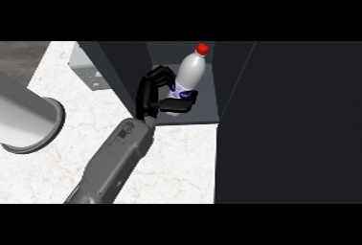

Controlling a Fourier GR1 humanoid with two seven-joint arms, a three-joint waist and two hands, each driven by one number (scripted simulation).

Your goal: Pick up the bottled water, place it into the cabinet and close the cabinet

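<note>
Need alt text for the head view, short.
A black hand at the end of a grey forearm holds a white water bottle with a red cap, tilted, inside an open dark cabinet on a white marble counter. A grey cylinder lies at left.

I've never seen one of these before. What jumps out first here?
A white water bottle with a red cap, held tilted inside an open dark cabinet at the top middle. A black hand on a grey forearm reaches up from the lower left and curls round the bottle's lower part. At the left edge lies a big grey cylinder on the marble counter.
</note>
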